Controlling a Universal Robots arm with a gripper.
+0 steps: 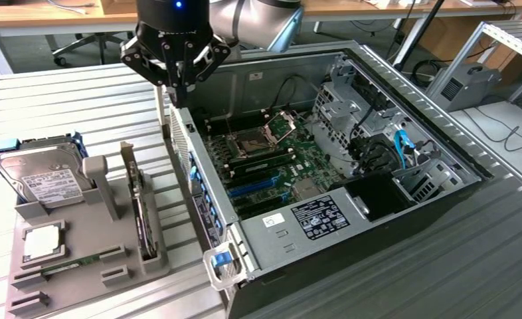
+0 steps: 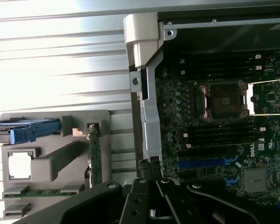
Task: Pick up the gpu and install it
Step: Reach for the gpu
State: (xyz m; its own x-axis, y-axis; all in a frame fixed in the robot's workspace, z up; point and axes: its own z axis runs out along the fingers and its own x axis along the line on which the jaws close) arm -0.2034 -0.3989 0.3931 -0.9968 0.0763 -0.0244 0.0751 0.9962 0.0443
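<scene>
The gpu (image 1: 141, 211) stands on its edge in a slot of the grey holder tray (image 1: 84, 279), on the exterior view's left, its silver bracket end pointing away. My gripper (image 1: 179, 100) hangs shut and empty above the open computer case's near wall (image 1: 183, 143), up and to the right of the gpu and apart from it. In the wrist view the gpu (image 2: 95, 156) shows edge-on in the tray, off to the side of my shut fingertips (image 2: 148, 164), which sit over the case's metal wall (image 2: 149, 112). The motherboard's blue card slots (image 1: 256, 187) lie bare inside the case.
The tray also holds a silver hard drive (image 1: 41, 178) in a blue caddy, a processor chip (image 1: 43, 242) and a green memory stick (image 1: 64, 267). Inside the case are the open processor socket (image 1: 259, 138), drive cages (image 1: 358, 100) and power supply (image 1: 319, 218). Slatted metal table (image 1: 75, 100) all around.
</scene>
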